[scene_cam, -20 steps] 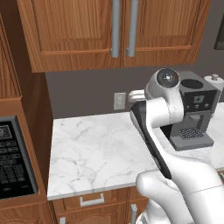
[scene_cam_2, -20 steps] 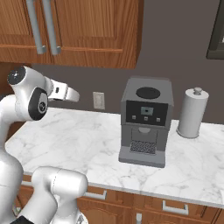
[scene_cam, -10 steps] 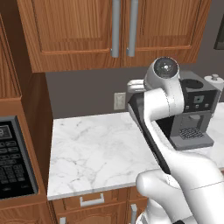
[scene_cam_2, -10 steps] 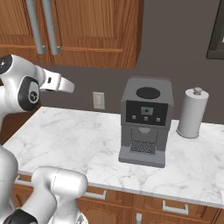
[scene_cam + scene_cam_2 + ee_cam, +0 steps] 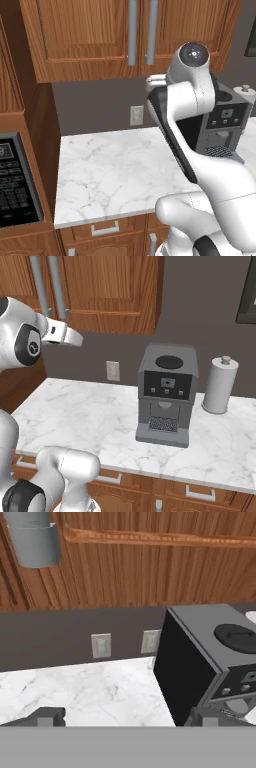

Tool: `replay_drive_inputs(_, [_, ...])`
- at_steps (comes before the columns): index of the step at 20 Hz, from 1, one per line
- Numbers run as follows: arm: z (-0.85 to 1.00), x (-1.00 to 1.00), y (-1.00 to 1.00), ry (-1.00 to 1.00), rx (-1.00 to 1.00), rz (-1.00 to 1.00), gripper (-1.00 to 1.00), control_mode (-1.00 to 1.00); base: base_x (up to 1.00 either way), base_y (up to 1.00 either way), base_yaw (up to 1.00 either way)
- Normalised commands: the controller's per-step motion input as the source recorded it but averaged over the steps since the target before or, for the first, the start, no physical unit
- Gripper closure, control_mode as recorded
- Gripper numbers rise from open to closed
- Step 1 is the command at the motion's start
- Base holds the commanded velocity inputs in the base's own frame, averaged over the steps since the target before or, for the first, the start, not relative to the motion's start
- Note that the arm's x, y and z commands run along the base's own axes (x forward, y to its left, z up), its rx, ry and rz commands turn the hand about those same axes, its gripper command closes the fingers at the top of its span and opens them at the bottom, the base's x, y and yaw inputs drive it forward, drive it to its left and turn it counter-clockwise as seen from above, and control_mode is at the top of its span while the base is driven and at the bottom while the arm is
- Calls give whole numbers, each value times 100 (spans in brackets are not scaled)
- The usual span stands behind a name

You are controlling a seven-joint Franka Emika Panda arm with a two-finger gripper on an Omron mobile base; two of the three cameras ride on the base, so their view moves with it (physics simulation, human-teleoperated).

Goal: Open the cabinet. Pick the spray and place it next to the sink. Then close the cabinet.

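While the cabinet remains shut, both doors flush and the two grey bar handles hanging side by side at the centre seam, we judge the task to be at its first step: reaching for a handle. We find the tool spread wide, its two dark tips standing far apart at the bottom of the hand view with nothing between them. In the right base view the hand sits raised just below the cabinet's lower edge, close under the handles.

We cannot locate the spray; presumably it is behind the closed doors, but that is inference only. The sink is likewise not identifiable from here.

Risks noted:
- The handles are near one another. A wide-spread tool could straddle both or catch the wrong one, jamming both doors.
- The handle end appears off to one side in the hand view, so a straight advance would miss it or strike the door panel.
- The coffee machine stands on the counter beside the arm; a wide swing of the elbow while pulling the door could knock it.
- The paper towel roll could be mistaken for the spray.
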Motion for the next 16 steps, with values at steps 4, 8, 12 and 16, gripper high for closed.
replay_drive_inputs(4, [34,5,5,3,0,9,-100,-100,0,0,0])
replay_drive_inputs(8, [37,5,8,3,0,14,-100,-100,0,0,0])
replay_drive_inputs(12, [33,16,11,1,0,13,-100,-100,0,0,0])
replay_drive_inputs(16, [25,28,15,-1,0,7,-100,-100,0,0,0])
